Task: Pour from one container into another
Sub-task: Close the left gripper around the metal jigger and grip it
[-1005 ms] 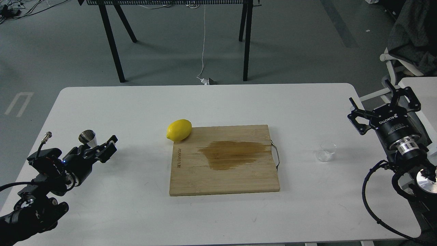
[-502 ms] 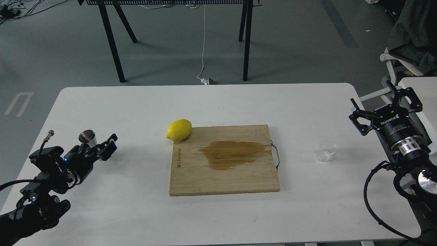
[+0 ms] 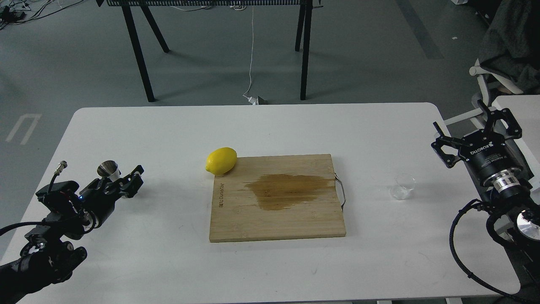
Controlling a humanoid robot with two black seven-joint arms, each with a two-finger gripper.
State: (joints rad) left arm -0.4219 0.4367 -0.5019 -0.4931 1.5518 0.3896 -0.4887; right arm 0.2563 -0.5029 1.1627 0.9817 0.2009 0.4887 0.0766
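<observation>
The steel jigger [image 3: 108, 168] stands upright at the table's left side. My left gripper [image 3: 121, 182] lies low just in front of it, fingers apart, and its near parts hide the jigger's base. I cannot tell whether a finger touches the jigger. The small clear glass cup [image 3: 403, 186] stands alone on the table at the right, beyond the board's handle. My right gripper [image 3: 471, 126] hovers at the table's right edge, up and to the right of the cup, wide open and holding nothing.
A wooden cutting board [image 3: 295, 219] with a dark wet stain [image 3: 287, 191] lies in the middle of the white table [image 3: 253, 126]. A yellow lemon [image 3: 221, 161] rests at the board's far left corner. A chair [image 3: 489, 80] stands off the right end.
My left gripper has drawn back slightly to the left, away from the jigger's right side. The right arm held still. Jigger and cup have not moved.
</observation>
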